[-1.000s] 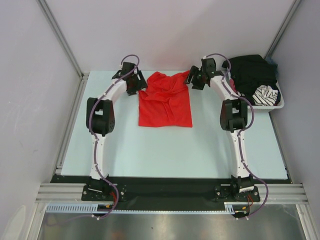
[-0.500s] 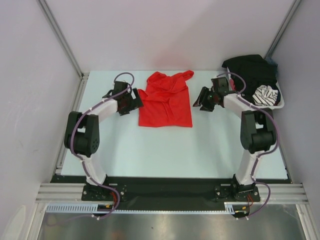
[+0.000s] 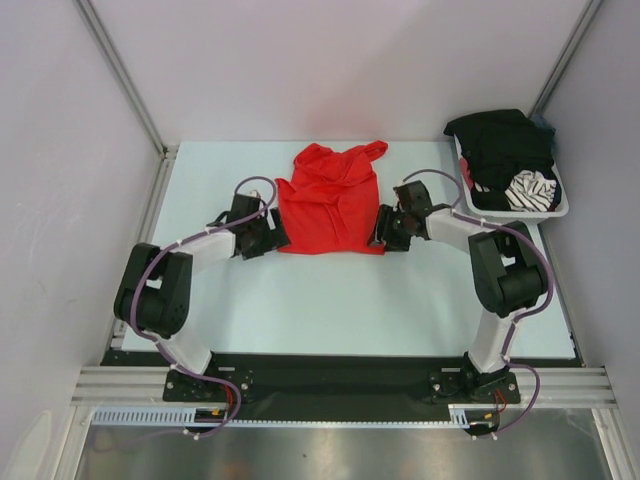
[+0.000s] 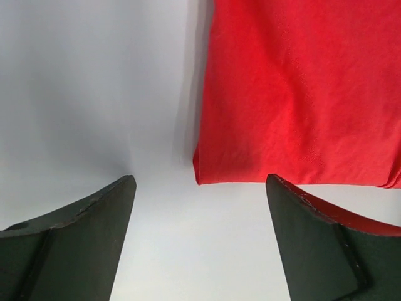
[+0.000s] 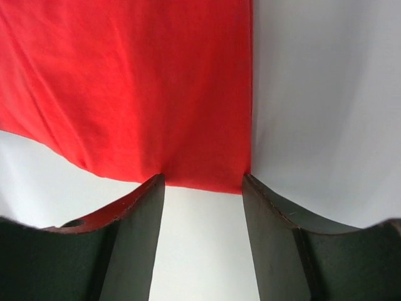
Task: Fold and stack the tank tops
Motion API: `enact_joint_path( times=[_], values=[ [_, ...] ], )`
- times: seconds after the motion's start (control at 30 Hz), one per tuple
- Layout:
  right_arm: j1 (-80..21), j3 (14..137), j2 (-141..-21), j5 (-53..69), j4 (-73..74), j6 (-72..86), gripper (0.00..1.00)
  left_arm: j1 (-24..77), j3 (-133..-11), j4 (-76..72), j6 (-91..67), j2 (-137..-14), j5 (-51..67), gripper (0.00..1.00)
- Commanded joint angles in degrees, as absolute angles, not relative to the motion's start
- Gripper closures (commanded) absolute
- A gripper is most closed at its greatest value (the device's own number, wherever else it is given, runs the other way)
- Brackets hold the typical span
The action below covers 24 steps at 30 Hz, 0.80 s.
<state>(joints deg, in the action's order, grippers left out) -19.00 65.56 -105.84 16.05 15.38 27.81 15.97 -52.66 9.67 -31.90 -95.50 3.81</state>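
Handling: the red tank top (image 3: 330,205) looks thin, soft and light. I judge it will sag when lifted and may slide on the smooth table (image 3: 320,300); it is not fragile.
Where to hold: the two lower corners of the hem, one per gripper, pinched low so that both layers are caught.
Look: plain bright red, flat with some creases, the straps bunched at the upper end.
Place: upper centre of the top view.
Black tank top (image 3: 505,140): heaped in the white basket (image 3: 562,208) at the upper right, beside a striped cloth (image 3: 530,188).
Left gripper (image 4: 199,182): jaws wide apart, holding nothing — the lower left corner of the hem lies just ahead, between them.
Right gripper (image 5: 202,179): jaws apart, the lower right corner of the hem at their tips, lying flat and not pinched.
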Motion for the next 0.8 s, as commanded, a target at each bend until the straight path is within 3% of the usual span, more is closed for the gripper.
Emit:
enact_joint_path(
  times=[0.0, 0.2, 0.4, 0.53, 0.63, 0.73, 0.77],
  values=[
    [-21.1, 65.0, -106.3, 9.9, 16.9, 27.7, 0.42, 17.5, -52.2, 6.4, -30.3, -96.4, 4.9, 0.1],
    [-21.4, 60.3, -103.1, 5.2, 15.6, 28.5, 0.41, 18.9, -52.4, 6.0, -29.9, -98.2, 3.8, 0.12],
    [-20.9, 59.9, -104.4, 4.0, 13.8, 28.7, 0.43, 19.2, -54.2, 6.2, -29.4, -100.7, 3.3, 0.22],
    [-21.6, 62.0, -106.5, 4.7, 14.3, 28.7, 0.51, 19.4, -54.2, 6.4, -29.7, -101.2, 2.7, 0.33],
    [-23.0, 62.8, -107.2, 3.0, 15.8, 28.3, 0.59, 19.4, -54.2, 6.6, -29.5, -101.2, 2.0, 0.52],
    [-22.9, 62.5, -107.1, 0.2, 16.9, 28.2, 1.0, 19.4, -54.2, 6.9, -29.0, -101.1, 0.8, 0.69],
    [-22.4, 62.4, -107.0, 0.1, 17.1, 28.2, 1.0, 19.4, -54.4, 7.0, -28.7, -101.2, 0.2, 0.86]
  ],
)
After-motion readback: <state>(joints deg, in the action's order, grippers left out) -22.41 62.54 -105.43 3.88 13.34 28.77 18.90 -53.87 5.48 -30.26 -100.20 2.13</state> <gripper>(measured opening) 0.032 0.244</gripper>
